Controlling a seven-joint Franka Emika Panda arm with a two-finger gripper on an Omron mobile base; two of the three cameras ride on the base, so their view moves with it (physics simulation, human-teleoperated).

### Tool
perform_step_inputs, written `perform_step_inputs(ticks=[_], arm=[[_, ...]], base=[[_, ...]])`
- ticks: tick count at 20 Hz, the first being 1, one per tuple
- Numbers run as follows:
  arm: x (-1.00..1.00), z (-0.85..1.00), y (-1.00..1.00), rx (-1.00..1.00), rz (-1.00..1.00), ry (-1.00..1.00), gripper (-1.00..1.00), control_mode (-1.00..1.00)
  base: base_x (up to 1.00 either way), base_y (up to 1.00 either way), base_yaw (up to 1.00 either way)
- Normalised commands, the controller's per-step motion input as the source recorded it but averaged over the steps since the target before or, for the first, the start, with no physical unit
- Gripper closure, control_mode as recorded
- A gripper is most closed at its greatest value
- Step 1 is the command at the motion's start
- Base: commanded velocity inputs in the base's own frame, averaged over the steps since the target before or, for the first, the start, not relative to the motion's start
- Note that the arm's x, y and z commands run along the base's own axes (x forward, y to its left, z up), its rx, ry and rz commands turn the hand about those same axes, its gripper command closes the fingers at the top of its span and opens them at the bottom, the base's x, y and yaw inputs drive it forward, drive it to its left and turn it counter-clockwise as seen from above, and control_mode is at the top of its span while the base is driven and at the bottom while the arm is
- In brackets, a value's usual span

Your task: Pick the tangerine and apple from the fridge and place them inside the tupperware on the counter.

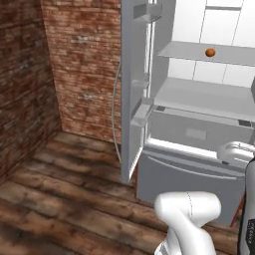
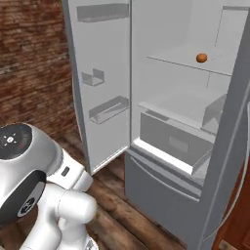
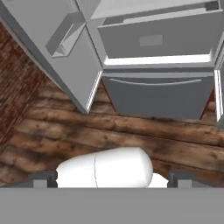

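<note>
One small orange-brown ball [image 1: 210, 52] sits on an upper shelf [image 1: 199, 51] of the open fridge [image 1: 199, 124]; we cannot tell whether it is the tangerine or the apple. Our left door [image 2: 100, 83] stands swung wide, its bins [image 2: 108, 110] bare. Below the shelves we see a grey drawer [image 3: 157, 39] and the freezer front [image 3: 159, 94] over the wooden floor [image 1: 60, 199]. Our gripper [image 3: 111, 178] points down at the floor in front of the fridge; its fingertips [image 3: 43, 178] stand far apart, released, grasping nothing.
</note>
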Motion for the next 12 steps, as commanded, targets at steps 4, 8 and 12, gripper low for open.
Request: perform_step_inputs(ticks=[4, 8, 12], arm=[[0.00, 0.00, 0.00, 0.00, 0.00, 0.00, -1.00, 1.00], [0.00, 0.00, 0.00, 0.00, 0.00, 0.00, -1.00, 1.00], [0.00, 0.00, 0.00, 0.00, 0.00, 0.00, -1.00, 1.00]], base=[[0.54, 0.00, -0.45], [0.52, 0.00, -0.37], [0.49, 0.01, -0.34]])
